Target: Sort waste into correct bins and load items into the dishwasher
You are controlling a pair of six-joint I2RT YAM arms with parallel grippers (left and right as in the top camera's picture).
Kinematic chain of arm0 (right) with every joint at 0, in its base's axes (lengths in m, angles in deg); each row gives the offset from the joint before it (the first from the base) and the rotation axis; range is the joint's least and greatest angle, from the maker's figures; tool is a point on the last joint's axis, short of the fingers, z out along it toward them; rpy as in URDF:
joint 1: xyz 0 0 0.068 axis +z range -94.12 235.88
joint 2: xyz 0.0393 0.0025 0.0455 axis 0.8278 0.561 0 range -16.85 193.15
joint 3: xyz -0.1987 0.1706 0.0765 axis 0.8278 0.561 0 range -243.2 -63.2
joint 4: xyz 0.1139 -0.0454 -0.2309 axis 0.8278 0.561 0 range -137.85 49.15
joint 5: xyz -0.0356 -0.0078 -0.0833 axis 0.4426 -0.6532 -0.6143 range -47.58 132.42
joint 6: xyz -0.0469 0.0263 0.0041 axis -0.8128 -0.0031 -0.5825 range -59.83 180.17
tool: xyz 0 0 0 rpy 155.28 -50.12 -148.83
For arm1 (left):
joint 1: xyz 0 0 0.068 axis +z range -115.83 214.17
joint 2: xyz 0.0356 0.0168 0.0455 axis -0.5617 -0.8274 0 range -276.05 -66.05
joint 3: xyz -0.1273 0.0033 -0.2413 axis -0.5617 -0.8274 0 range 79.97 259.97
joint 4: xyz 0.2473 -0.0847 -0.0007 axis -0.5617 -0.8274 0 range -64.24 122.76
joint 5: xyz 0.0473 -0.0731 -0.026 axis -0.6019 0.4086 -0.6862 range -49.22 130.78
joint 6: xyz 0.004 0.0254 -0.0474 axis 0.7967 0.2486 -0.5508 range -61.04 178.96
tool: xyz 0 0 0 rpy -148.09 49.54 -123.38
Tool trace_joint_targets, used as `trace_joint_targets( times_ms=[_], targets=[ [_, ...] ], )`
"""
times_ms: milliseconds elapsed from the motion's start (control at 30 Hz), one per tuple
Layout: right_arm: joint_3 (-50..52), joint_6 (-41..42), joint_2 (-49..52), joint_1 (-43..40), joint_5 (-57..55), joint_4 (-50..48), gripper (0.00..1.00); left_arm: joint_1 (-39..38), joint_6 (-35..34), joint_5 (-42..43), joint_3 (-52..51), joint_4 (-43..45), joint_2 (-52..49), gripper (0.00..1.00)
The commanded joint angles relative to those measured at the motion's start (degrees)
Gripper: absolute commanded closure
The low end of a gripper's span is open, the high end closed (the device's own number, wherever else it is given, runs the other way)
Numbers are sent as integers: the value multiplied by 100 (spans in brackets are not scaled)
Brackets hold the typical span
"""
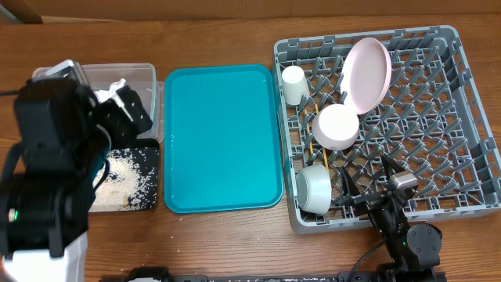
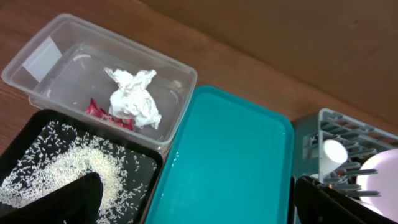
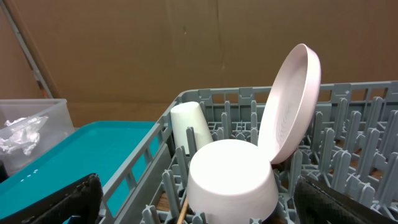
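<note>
Dish rack set at right end of table, teal tray at centre, clear tub and black tray at left edge, plate, bowls and cup racked, napkin and packet in tub, rice in black tray, left gripper, right gripper spread wide, nothing held

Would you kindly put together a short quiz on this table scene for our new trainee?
1. True or false: the pink plate stands on its edge in the grey rack.
2. Where does the crumpled napkin lie? A) on the teal tray B) in the clear tub C) in the grey rack
3. How many white bowls sit in the grey rack?
Key: 1 true; 2 B; 3 two.
</note>
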Motion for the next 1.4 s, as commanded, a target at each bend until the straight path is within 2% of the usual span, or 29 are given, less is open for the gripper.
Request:
trace_joint_targets(
  times_ms=[0,167,233,633,800,967,1367],
  targets=[
    [61,15,-57,-46,-55,-28,0,-42,-74,7,74,4,321,0],
    [61,15,-57,-46,-55,-28,0,-42,-76,7,-378,4,763,0],
    [59,15,-57,-46,-55,-28,0,-42,-79,0,-774,334,984,0],
    [61,15,-57,-46,-55,-28,0,-42,-83,28,-4105,4472,2581,0],
    [61,15,-57,-46,-55,-28,0,-42,-81,28,-5143,5473,3095,0],
    [61,15,-57,-46,-55,-28,0,-42,-81,26,-6052,6035,3563,0],
    [59,15,-57,-46,-55,-28,0,-42,-81,24,-8081,6690,4916,0]
  ],
)
